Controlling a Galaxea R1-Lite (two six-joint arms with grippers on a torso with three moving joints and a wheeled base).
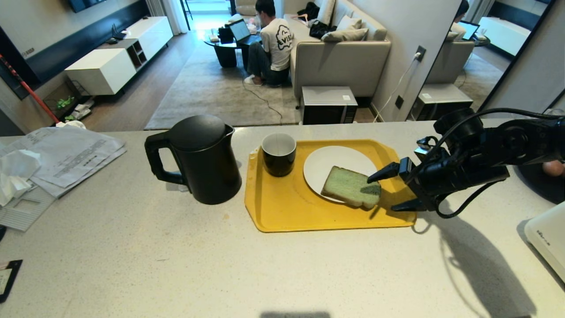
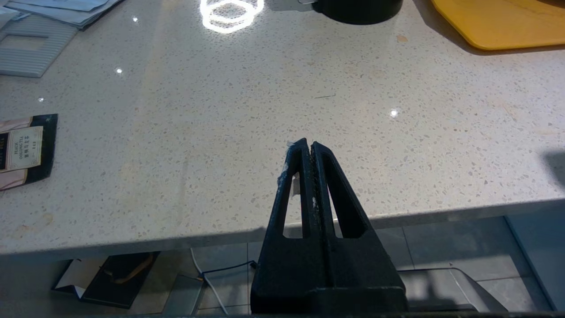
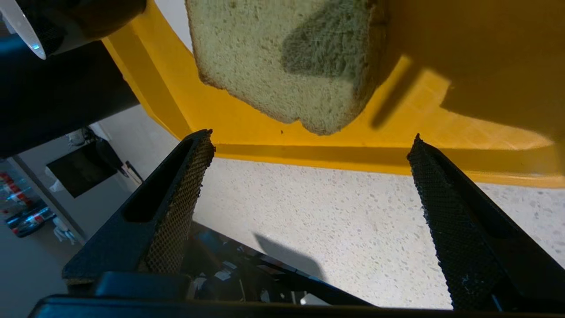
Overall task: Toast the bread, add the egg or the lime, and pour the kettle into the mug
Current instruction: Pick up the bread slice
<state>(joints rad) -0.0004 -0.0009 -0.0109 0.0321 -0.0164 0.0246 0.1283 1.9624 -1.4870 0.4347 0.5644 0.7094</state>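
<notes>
Just beyond right gripper's [image 1: 383, 191] spread fingers lies bread [image 1: 351, 187].

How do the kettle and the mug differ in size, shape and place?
The kettle is far taller than the mug. The kettle has a domed lid and a loop handle; the mug is open on top, white inside. The kettle stands on the counter; the mug stands on the yellow tray. Both are black outside and upright.

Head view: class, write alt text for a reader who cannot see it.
The right claw, open, hovers beside the green bread on a white plate. Plate and black mug sit on a yellow tray, with a black kettle left of it.
</notes>
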